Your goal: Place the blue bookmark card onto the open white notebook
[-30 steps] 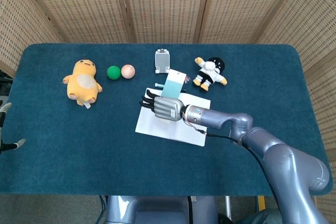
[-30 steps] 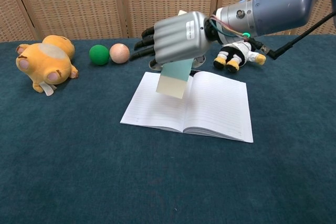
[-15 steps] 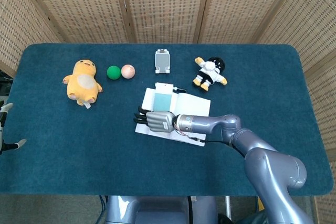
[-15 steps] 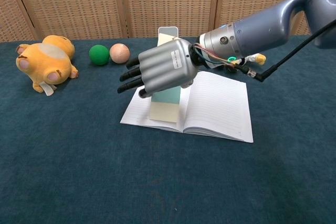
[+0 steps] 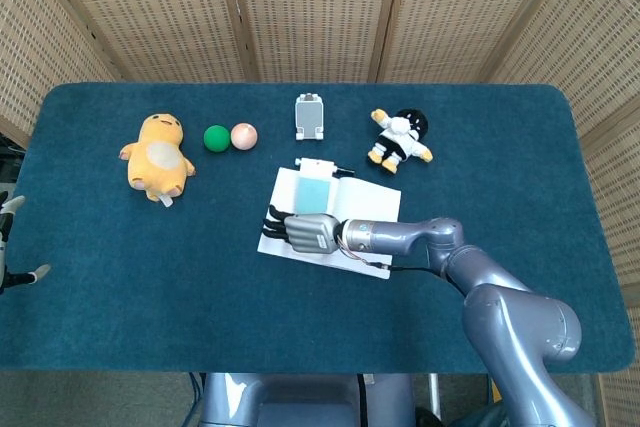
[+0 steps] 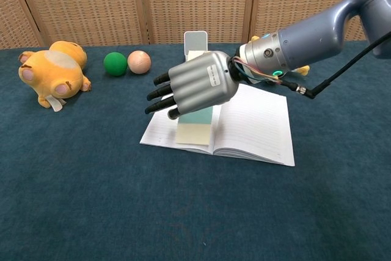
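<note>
Blue card is tilted over the notebook's left page, right hand above it.

The blue bookmark card [image 5: 312, 190] runs its long axis up-frame over the open white notebook [image 6: 253, 123]; the right hand [image 6: 198, 84] hovers at its lower end, fingers spread leftward, still holding up the card. Open table [image 5: 150, 267] lies lower left.

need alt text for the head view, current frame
The robot's right hand hovers over the open white notebook, holding the blue bookmark card tilted over the left page. Along the far side of the dark teal table sit a yellow plush, green and peach balls, a stand and a small doll.
</note>
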Robot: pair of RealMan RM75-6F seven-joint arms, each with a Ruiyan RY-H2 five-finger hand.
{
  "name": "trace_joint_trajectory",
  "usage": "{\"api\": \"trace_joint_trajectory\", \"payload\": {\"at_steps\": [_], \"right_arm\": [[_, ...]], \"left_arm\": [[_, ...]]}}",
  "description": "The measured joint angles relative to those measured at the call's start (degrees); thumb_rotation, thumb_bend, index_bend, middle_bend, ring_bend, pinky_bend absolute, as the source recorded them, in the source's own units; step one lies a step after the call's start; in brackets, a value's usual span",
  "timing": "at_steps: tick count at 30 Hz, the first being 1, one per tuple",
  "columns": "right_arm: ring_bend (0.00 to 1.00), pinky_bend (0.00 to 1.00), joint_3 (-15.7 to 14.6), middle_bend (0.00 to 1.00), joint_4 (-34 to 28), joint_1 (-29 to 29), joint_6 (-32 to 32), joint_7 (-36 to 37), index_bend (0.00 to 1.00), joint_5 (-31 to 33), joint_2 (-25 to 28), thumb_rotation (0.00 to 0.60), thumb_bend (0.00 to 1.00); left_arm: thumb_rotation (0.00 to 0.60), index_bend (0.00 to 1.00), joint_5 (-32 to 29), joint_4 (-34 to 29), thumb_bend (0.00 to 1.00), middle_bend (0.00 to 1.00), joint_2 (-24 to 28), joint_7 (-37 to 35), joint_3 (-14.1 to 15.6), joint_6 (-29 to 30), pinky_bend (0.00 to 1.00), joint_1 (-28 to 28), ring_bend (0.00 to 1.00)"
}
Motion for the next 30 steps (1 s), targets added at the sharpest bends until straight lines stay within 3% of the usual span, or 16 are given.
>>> {"api": "trace_joint_trajectory", "payload": {"at_steps": [6, 10, 12, 14, 16, 17, 23, 26, 30], "right_arm": [[0.00, 0.12, 0.5, 0.00, -0.1, -1.3, 2.6, -1.7, 0.00, 0.8, 1.0, 0.600, 0.21], [0.00, 0.10, 1.2, 0.00, -1.5, -2.5, 3.7, -2.8, 0.00, 2.0, 2.4, 0.600, 0.30], [0.00, 0.10, 2.0, 0.00, -2.8, -3.4, 4.2, -2.6, 0.00, 3.5, 3.2, 0.600, 0.48], [0.00, 0.10, 3.2, 0.00, -4.6, -4.7, 4.7, -1.4, 0.00, 5.8, 4.1, 0.600, 0.80], [0.00, 0.10, 4.3, 0.00, -6.8, -6.1, 5.1, 0.9, 0.00, 8.3, 5.0, 0.600, 0.97], [0.00, 0.09, 5.0, 0.00, -8.8, -7.1, 5.2, 3.1, 0.00, 10.3, 5.8, 0.600, 1.00], [0.00, 0.05, 8.3, 0.00, -24.4, -10.5, 0.7, 11.6, 0.00, 21.2, 11.9, 0.600, 1.00], [0.00, 0.05, 10.2, 0.00, -31.4, -11.4, -4.9, 11.4, 0.00, 28.2, 14.7, 0.600, 1.00], [0.00, 0.04, 12.2, 0.00, -35.5, -12.1, -10.1, 7.6, 0.00, 35.1, 16.3, 0.600, 1.00]], "left_arm": [[0.600, 0.00, 0.3, -0.1, 0.00, 0.00, 0.1, -0.2, 0.1, 0.0, 0.00, 0.0, 0.00], [0.600, 0.00, 0.7, -0.1, 0.00, 0.00, 0.2, -0.5, 0.3, 0.3, 0.00, 0.2, 0.00], [0.600, 0.00, 0.9, -0.1, 0.00, 0.00, 0.2, -0.6, 0.4, 0.4, 0.00, 0.2, 0.00], [0.600, 0.00, 1.1, -0.1, 0.00, 0.00, 0.3, -0.9, 0.5, 0.4, 0.00, 0.3, 0.00], [0.600, 0.00, 1.4, -0.2, 0.00, 0.00, 0.4, -1.0, 0.6, 0.4, 0.00, 0.3, 0.00], [0.600, 0.00, 1.6, -0.2, 0.00, 0.00, 0.3, -1.0, 0.7, 0.4, 0.00, 0.3, 0.00], [0.600, 0.00, 2.3, -0.5, 0.00, 0.00, 0.1, -0.1, 1.1, 0.2, 0.00, 0.0, 0.00], [0.600, 0.00, 2.7, -0.8, 0.00, 0.00, 0.0, 0.2, 1.2, 0.6, 0.00, 0.0, 0.00], [0.600, 0.00, 3.0, -1.0, 0.00, 0.00, -0.3, 1.0, 1.3, 1.3, 0.00, 0.0, 0.00]]}}
